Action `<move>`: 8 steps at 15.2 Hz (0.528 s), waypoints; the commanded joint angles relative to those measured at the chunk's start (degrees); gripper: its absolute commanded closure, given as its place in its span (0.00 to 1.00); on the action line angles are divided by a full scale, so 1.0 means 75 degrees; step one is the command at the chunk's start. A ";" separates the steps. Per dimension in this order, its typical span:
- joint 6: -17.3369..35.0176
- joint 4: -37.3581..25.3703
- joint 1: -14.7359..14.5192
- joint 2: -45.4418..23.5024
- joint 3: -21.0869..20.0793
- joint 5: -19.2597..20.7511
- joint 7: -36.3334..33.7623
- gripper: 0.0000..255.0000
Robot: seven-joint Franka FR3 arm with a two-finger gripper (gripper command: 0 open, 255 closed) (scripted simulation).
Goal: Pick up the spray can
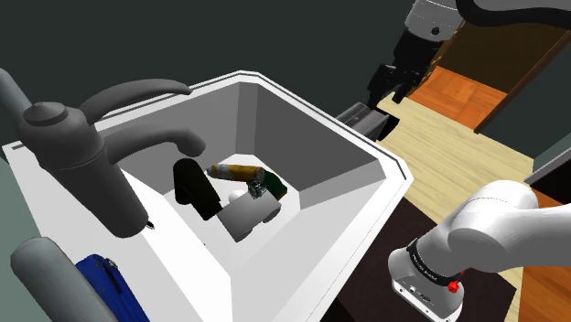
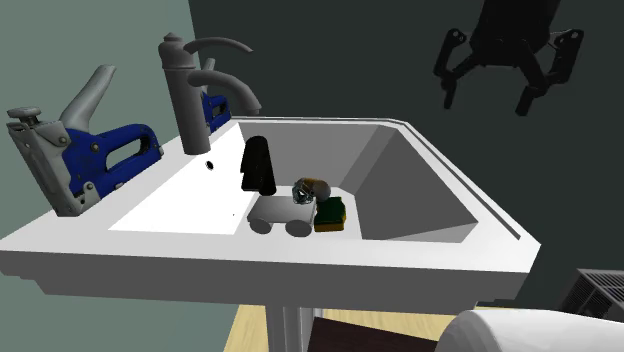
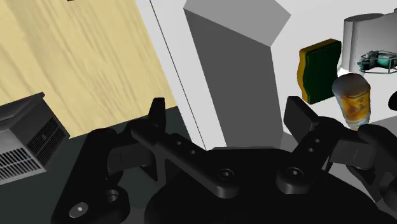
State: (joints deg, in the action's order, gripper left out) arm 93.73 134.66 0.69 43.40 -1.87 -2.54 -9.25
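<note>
Logging the basin first: the white sink (image 1: 388,167) holds four things, bunched at the bottom near the faucet-side wall; the spray can (image 1: 235,172), amber-brown with a pale cap, lies on its side among them. A dark green sponge (image 1: 274,189) with a yellow edge sits just beside the can; a black bottle-like object (image 1: 193,187) stands on the can's other side, against the wall below the faucet (image 1: 80,154); a white blocky item (image 1: 245,217) lies in front of the can, with a small glassy piece on it that I cannot identify. I cannot tell whether can and sponge touch.

The gripper (image 1: 388,92) hangs high, outside the sink's rim at the shoulder view's upper right, over the pale wood floor (image 1: 439,137); its jaws stand wide apart with nothing between them; the can is well apart from it. On the sink's deck beside the faucet lies a blue and grey staple gun (image 2: 92,152).
</note>
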 commanded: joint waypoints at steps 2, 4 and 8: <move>0.0229 0.0039 -0.0068 -0.0176 -0.0061 -0.0041 0.0034 0.00; 0.0681 0.0090 -0.0200 -0.0548 -0.0185 -0.0119 0.0102 0.00; 0.1553 0.0089 -0.0453 -0.1361 -0.0440 -0.0247 0.0238 0.00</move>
State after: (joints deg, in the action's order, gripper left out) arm 103.19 134.72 -2.14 34.58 -4.54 -4.05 -7.60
